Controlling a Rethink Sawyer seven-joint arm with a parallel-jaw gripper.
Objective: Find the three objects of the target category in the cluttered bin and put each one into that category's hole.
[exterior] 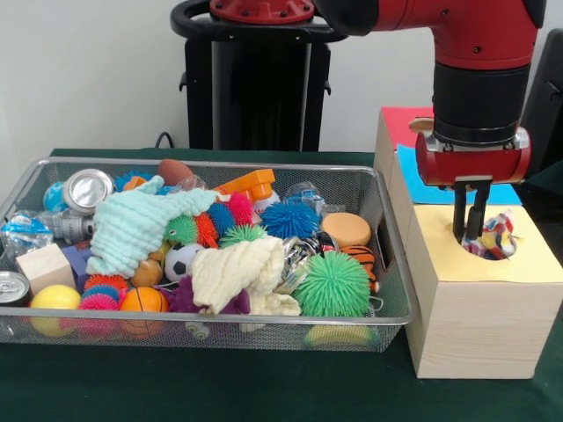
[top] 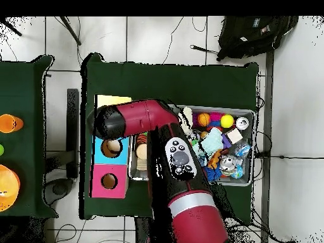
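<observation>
End effector (exterior: 471,237) hangs straight down over the round hole (exterior: 490,243) in the yellow top of the wooden box (exterior: 479,308), fingers close together, tips at the hole's rim; whether they pinch anything cannot be told. A multicoloured rope-like toy (exterior: 499,236) sits bunched in that hole, no clear long axis. Left of the box, a wire-mesh bin (exterior: 202,330) holds spiky rubber balls, cloths, cans.

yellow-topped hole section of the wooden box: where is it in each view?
Front view: yellow-topped section at right, nearest the camera, gripper in its hole.
Overhead view: yellow section at upper left, mostly hidden under the arm.
Shared landmark: the wire bin beside the box.
</observation>
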